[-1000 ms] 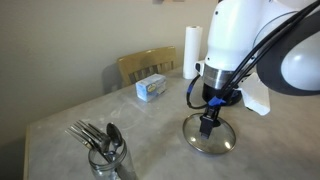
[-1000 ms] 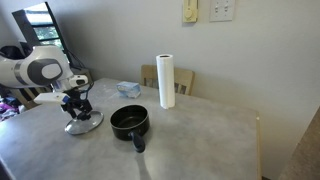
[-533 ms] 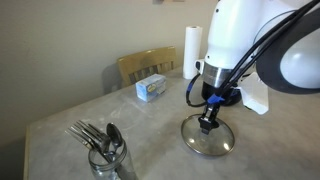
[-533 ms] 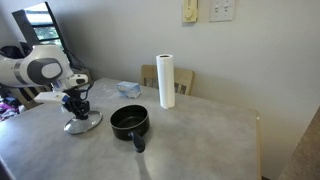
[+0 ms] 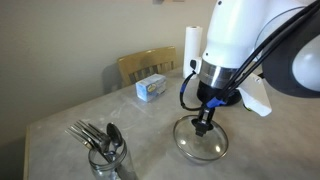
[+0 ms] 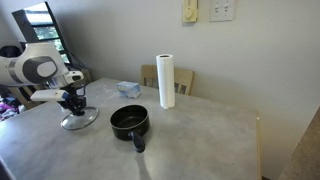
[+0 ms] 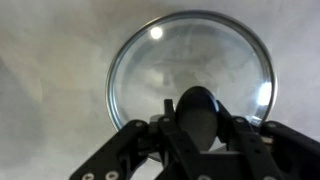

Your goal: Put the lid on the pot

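Lid (image 5: 200, 146): clear glass with a metal rim, low over the table (image 5: 100, 112), directly under the arm. Can't tell whether it touches the tabletop or hangs just off it. Its black knob (image 7: 197, 108) sits between the fingers of the gripper (image 5: 203, 127), which are drawn in against both sides and holding it.

Pot (image 6: 129, 122): mid-table, well apart from the lid, uncovered, handle toward the near edge.

Paper towel roll (image 6: 166, 80): upright behind the pot.

Small blue-and-white box (image 5: 152, 88): in front of a wooden chair (image 5: 146, 64).

Glass jar of cutlery (image 5: 106, 152): at the table's front corner.
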Robot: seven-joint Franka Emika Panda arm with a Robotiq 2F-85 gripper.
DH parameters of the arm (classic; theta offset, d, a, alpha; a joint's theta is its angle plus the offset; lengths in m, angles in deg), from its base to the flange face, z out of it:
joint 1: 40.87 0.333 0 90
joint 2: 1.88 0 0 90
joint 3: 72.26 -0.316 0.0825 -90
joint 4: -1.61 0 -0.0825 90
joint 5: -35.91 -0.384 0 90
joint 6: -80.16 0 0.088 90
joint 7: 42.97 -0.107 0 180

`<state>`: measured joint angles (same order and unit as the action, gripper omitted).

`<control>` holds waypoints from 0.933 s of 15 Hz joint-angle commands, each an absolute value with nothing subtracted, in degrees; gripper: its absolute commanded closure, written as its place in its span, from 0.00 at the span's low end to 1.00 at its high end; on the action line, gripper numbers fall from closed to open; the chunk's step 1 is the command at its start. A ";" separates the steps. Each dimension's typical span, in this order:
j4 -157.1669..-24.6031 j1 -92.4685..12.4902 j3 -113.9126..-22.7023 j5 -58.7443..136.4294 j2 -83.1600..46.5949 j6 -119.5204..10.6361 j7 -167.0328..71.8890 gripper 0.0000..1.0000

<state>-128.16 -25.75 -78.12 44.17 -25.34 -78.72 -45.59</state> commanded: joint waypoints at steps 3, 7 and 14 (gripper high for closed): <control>-129.39 -29.47 -83.66 43.14 -17.79 -74.64 -34.43 0.85; -129.21 -32.22 -85.61 41.21 -13.39 -71.28 -25.33 0.85; -125.36 -40.57 -83.00 33.95 -11.16 -65.37 1.04 0.85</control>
